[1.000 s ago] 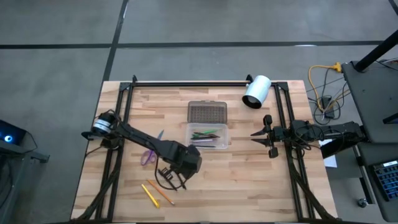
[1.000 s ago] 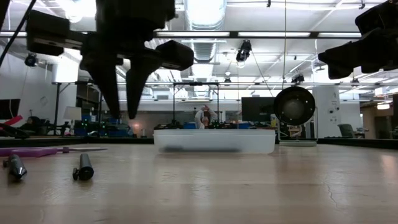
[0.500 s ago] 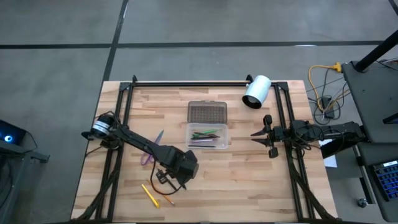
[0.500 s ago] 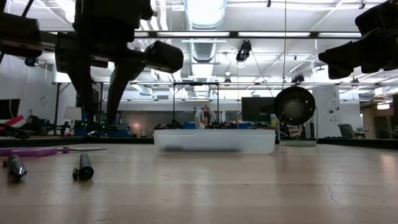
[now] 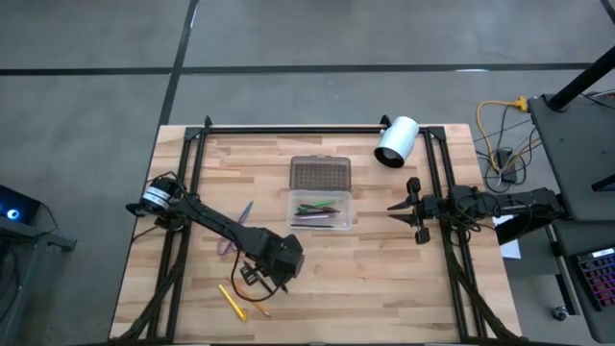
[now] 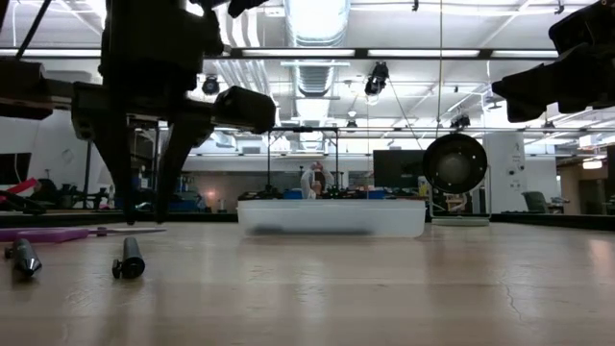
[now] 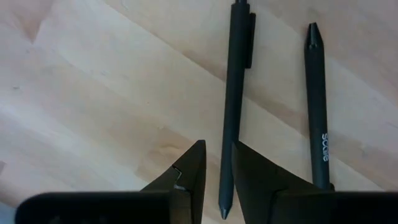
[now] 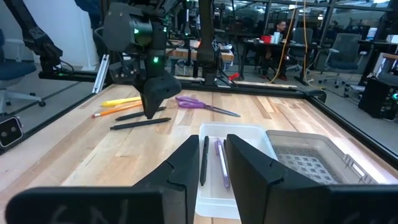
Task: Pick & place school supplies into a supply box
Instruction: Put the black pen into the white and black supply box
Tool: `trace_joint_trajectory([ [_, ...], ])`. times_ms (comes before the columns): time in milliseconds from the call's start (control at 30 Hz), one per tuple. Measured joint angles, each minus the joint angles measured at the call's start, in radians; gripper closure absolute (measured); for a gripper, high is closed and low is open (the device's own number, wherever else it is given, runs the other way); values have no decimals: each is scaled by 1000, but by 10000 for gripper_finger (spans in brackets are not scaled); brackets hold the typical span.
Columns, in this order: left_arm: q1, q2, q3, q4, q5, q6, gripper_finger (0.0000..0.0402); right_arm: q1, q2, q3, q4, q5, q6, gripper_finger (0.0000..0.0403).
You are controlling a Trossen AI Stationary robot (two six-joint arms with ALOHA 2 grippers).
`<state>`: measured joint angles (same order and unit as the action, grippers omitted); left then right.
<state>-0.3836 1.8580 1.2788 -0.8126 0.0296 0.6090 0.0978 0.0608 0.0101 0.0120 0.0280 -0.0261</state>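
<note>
Black slim pens side by side

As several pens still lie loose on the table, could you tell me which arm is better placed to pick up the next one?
The left. Its gripper straddles a dark pen with fingers open; the right gripper waits beyond the supply box.

1. Tabletop: light wood, laid in planks with darker grain streaks.
2. Supply box: clear, whitish plastic; holds green, pinkish and dark pens.
3. Lid: grey, translucent, dotted texture.
4. Scissors: purple handles.
5. Pencils near the tabletop's front left corner: yellow and orange.
6. Two pens under the left arm: black; one carries white lettering.
7. Cylinder at the tabletop's far right corner: white.
8. Both arms: black.
</note>
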Motion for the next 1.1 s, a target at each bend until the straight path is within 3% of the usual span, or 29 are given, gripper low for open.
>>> trace_joint_trajectory([
  [1100, -4, 0, -114, 151, 20, -27, 341, 0, 0, 0, 0, 0, 0, 332],
])
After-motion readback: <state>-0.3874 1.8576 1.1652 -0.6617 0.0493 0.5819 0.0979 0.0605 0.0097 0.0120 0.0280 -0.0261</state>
